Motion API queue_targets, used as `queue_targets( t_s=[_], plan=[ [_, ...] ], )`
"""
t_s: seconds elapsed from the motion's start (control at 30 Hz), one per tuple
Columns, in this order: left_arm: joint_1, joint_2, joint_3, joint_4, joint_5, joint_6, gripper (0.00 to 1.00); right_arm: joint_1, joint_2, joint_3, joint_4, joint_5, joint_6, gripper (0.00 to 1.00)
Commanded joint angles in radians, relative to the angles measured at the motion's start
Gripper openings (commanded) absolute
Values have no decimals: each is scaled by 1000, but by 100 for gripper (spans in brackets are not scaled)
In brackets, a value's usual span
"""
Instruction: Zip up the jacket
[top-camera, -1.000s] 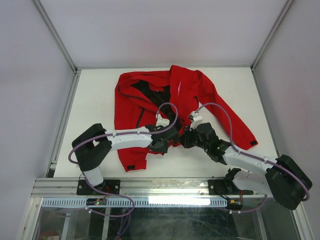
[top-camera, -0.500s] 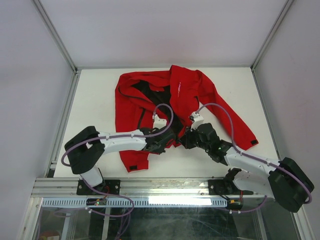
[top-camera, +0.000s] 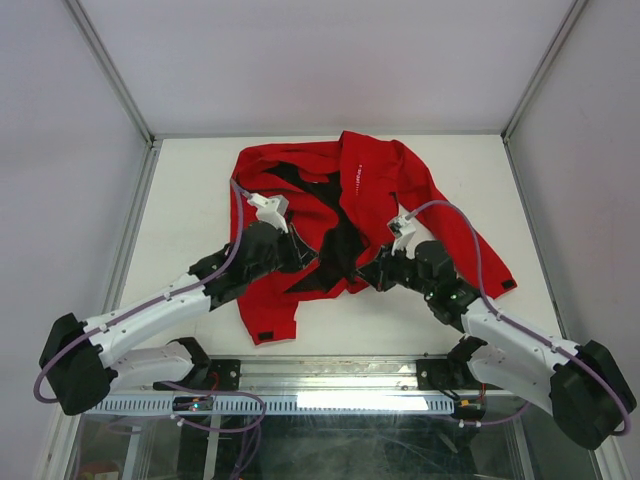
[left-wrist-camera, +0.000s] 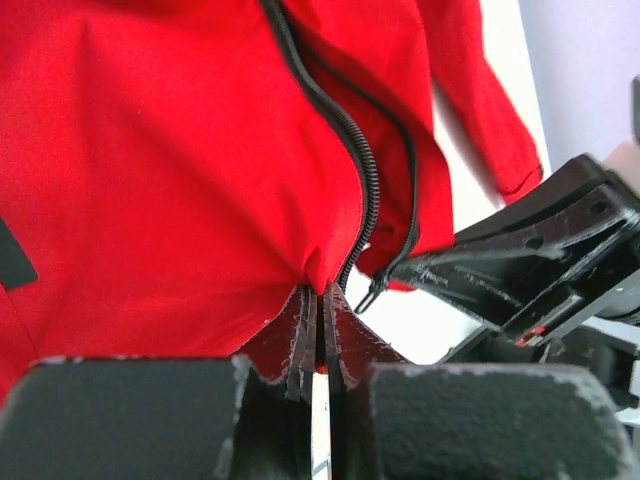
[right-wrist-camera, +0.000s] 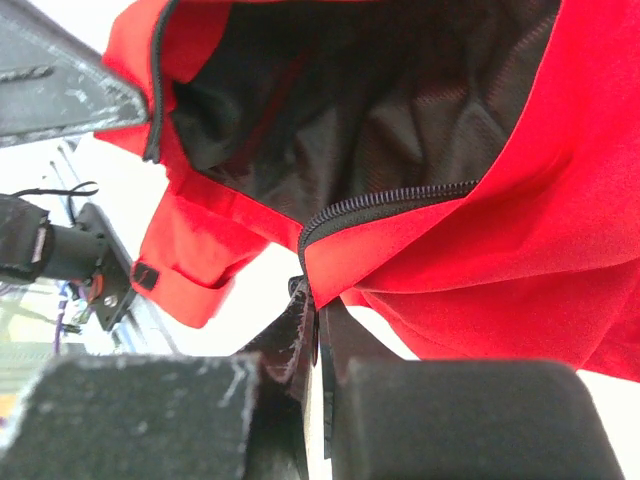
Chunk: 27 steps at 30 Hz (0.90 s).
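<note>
The red jacket (top-camera: 370, 185) lies open on the white table, its black lining (top-camera: 340, 240) showing down the middle. My left gripper (top-camera: 303, 258) is shut on the jacket's left front edge by its zipper teeth (left-wrist-camera: 368, 190). In the left wrist view the jaws (left-wrist-camera: 320, 300) pinch red fabric, and a dark zipper pull (left-wrist-camera: 372, 290) hangs just right of them. My right gripper (top-camera: 372, 275) is shut on the other front edge at the hem. In the right wrist view the jaws (right-wrist-camera: 315, 310) clamp the corner where the zipper teeth (right-wrist-camera: 390, 203) end.
The table (top-camera: 190, 200) is walled by grey panels at the back and both sides. A metal rail (top-camera: 330, 375) runs along the near edge. The sleeve cuffs with black tabs lie at the lower left (top-camera: 262, 334) and the right (top-camera: 507, 286).
My left arm has swung left and stretched out, its gripper still on the jacket's edge, and more black lining shows. The right gripper has stayed near the hem.
</note>
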Motion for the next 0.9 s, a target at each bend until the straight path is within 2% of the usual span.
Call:
queue_targets(
  t_s=[0.0, 0.2, 0.5, 0.7, 0.87],
  plan=[
    [45, -54, -74, 315, 123, 58, 0, -18, -13, 54, 152, -190, 7, 0],
    [51, -60, -139, 521, 171, 117, 0, -26, 26, 62, 308, -330, 62, 0],
    [52, -125, -300, 836, 182, 143, 0, -56, 74, 37, 574, -384, 174, 0],
    [52, -116, -340, 956, 221, 153, 0, -59, 125, 29, 699, -406, 245, 0],
    [52, -143, -358, 974, 202, 104, 0, -60, 148, 26, 728, -414, 247, 0]
  ],
)
